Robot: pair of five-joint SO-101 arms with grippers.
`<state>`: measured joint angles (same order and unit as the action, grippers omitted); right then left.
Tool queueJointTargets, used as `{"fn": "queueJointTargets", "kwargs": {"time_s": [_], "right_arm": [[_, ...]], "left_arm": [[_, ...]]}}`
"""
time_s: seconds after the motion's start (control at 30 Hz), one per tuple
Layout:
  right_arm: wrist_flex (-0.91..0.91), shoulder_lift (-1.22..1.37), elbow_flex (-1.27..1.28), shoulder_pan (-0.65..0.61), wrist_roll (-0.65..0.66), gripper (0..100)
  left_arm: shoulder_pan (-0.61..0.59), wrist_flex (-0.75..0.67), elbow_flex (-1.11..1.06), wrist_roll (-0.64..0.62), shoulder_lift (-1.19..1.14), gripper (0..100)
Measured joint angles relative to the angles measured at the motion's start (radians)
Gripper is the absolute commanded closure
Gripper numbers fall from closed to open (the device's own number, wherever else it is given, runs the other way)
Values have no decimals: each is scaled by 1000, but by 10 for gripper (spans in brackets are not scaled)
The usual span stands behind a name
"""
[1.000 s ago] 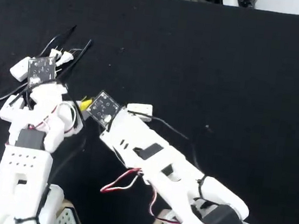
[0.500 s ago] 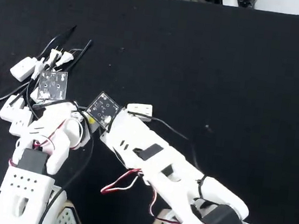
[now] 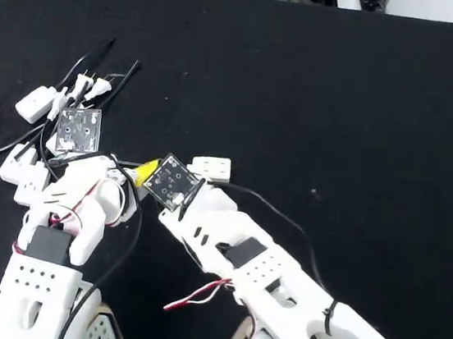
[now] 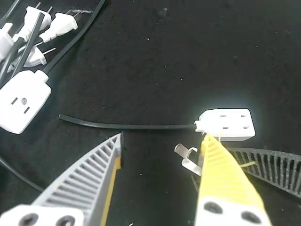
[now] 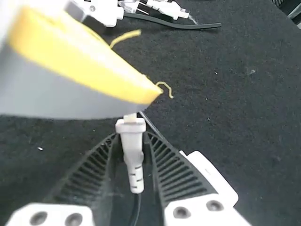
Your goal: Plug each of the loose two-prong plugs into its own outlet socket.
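Across the black table (image 3: pixel 366 112), right gripper (image 5: pixel 130 136), clamping a plug (image 5: pixel 133 165), is hovering close to the socket (image 3: pixel 210 166); left gripper (image 4: pixel 162 139) is gaping empty beside it.

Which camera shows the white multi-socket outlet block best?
The left wrist view: the outlet block lies fully exposed, slots facing the camera. The high view shows it small, slots hard to make out; the right wrist view catches much of it, but from the side.
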<state>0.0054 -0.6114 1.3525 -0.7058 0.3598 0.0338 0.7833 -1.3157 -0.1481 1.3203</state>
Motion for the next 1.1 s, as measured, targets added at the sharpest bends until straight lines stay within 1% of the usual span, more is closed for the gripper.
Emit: {"fn": "queueJointTargets", "kwargs": {"time_s": [0.2, 0.37, 1.1], "right_arm": [[0, -3, 0, -2, 0, 988], [0, -3, 0, -2, 0, 988], [0, -3, 5, -2, 0, 988]], "left_arm": [[0, -2, 0, 0, 3, 734], [0, -40, -28, 0, 6, 734], [2, -40, -28, 0, 6, 734]]}}
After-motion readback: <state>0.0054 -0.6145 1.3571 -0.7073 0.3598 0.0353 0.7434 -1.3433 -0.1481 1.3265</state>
